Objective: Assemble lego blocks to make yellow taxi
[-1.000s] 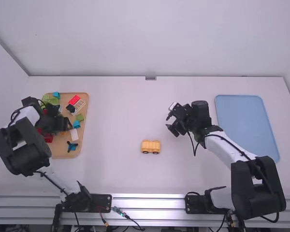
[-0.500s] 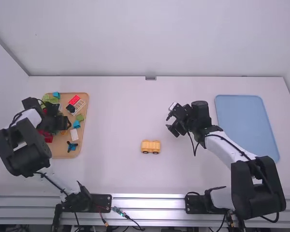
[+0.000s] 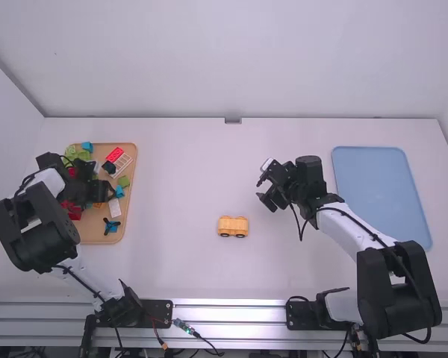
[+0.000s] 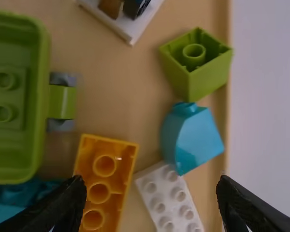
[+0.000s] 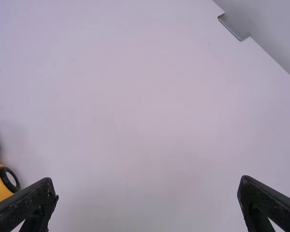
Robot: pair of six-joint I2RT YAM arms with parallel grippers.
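Stretches out as a white desk (image 3: 172, 261), carrying a tan tray (image 3: 92, 225) at nine o'clock, a yellow wheeled block (image 3: 233, 224) near centre toward six, and a flat blue panel (image 3: 381, 194) at three.

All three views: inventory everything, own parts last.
Car base: one, yellow, mid-table
Table: one, white, beneath both trays
Blue tray: one, blue, table's right
Wooden tray: one, tan, table's left
Tub: one, lime, wooden tray
Long brick: one, orange, beside tub
Studded plate: one, white, beside long brick
Short brick: one, lime, wooden tray
Slanted brick: one, turquoise, beside short brick
Red brick: one, red, wooden tray
Other pieces: several, mixed, wooden tray
Arms: two, white-and-black, either side
Left gripper: one, black, above wooden tray
Right gripper: one, black, above table
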